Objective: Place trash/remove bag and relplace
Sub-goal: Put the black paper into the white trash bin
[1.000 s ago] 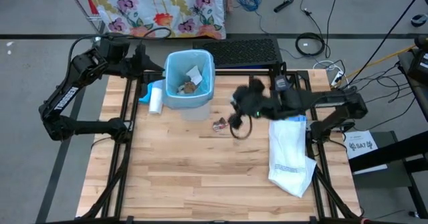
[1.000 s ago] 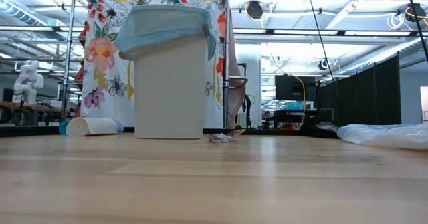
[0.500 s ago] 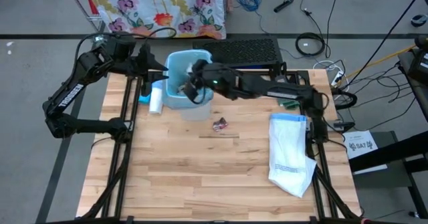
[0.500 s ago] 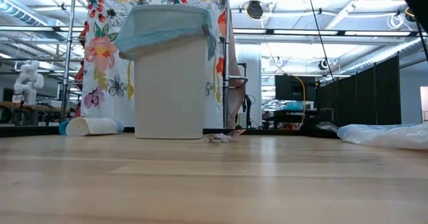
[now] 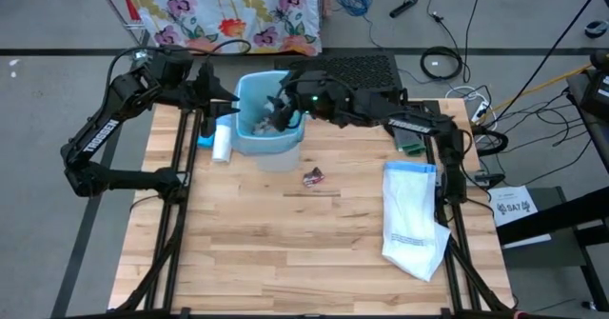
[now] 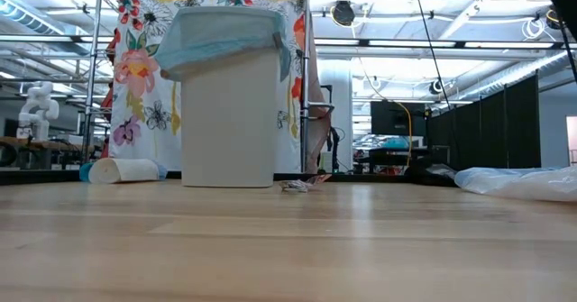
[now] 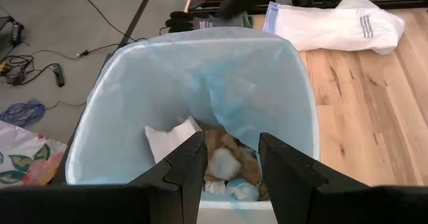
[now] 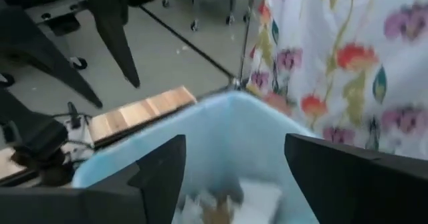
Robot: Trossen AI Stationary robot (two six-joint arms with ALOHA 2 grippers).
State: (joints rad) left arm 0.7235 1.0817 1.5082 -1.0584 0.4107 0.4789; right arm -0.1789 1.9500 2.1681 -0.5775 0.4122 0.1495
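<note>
— While the right gripper [image 5: 282, 109] hangs over the bin [image 5: 249, 140], look at its jaws: spread wide, nothing between them. Its own camera shows both fingers [image 8: 160, 167] apart with the liner's mouth below.

— And the left gripper [image 5: 231, 104]?

— At the bin's far rim, on the left side, fingers [image 7: 189, 162] parted with nothing gripped, looking down into the bag [image 7: 200, 70]. It seems to be waiting there.

— So where's the trash?

— Most of it sits at the bottom of the bag: brown, white and pale blue scraps [image 7: 224, 160]. One stray wrapper [image 5: 313, 177] lies on the table [image 5: 285, 252], near the bin on the side towards the front edge. The white replacement bag [image 5: 411, 214] lies flat on the right, well apart.

— What worries you?

— Two things. That wrapper is small and flat against the wood; a pinch coming down slightly off could skid it away instead of lifting it. And the liner is thin and only draped over the rim. If either arm drags across that edge, I'd guess the plastic slips inside or tears, making the pull-out harder.

— Anything else nearby?

— A blue-and-white roll [image 5: 221, 141] just beside the bin, easy to knock.
</note>
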